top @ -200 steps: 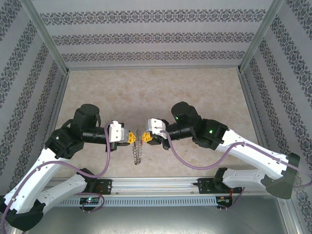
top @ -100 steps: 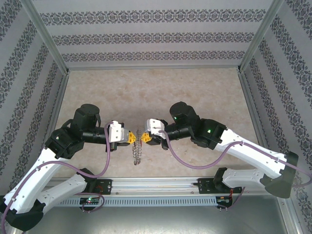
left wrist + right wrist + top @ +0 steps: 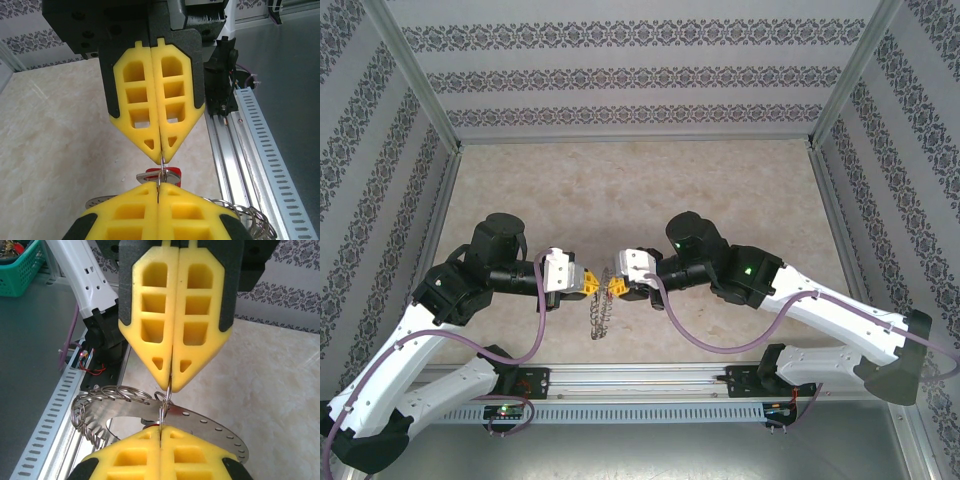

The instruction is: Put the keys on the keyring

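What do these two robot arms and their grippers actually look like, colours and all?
The left arm and right arm have white shells with black joint housings, and a purple cable loops along each. Small green lights glow on the right arm's joints. The left gripper and right gripper each carry two bright yellow fingers, wedge-shaped with square cut-outs.

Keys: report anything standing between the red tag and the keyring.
Nothing visible does. The keys sit right by the thin wire loop that the left hand and right hand both pinch shut, tip to tip, with the keyring coils close beside.
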Motion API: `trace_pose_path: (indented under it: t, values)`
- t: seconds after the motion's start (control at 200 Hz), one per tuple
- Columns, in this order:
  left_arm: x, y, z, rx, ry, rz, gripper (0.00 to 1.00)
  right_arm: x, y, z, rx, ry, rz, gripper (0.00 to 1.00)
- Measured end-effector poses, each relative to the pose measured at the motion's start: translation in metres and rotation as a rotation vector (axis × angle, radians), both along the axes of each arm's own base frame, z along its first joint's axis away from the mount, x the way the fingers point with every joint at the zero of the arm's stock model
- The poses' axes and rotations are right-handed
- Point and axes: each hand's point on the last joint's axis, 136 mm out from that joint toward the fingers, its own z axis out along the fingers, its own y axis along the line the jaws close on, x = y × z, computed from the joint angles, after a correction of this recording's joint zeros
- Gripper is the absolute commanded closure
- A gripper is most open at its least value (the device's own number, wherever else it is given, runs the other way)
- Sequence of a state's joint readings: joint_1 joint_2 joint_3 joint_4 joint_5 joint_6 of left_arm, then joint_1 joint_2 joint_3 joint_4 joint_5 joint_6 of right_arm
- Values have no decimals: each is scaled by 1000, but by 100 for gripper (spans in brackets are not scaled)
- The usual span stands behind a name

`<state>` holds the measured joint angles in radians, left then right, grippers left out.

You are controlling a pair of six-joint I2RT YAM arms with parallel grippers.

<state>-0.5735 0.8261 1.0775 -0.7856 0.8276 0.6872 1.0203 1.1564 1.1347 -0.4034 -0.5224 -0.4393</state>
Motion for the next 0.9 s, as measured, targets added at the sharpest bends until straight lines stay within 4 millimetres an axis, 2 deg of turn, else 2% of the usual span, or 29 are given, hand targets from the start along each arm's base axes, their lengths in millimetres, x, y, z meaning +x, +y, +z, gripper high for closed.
trace_pose_path:
  t: [0.26, 0.689, 0.744, 0.899]
  values:
    - [2, -1, -1, -1, 21, 3, 100, -3, 2, -5, -26, -63, -2, 100]
    - [3, 0, -2, -2, 28, 10, 100, 3, 3, -6, -63, -218, -62, 100]
    - [4, 0, -2, -2, 29, 13, 100, 5, 3, -5, -67, -236, -72, 91]
    - [6, 0, 0, -7, 28, 20, 100, 9, -2, -4, -72, -272, -98, 76]
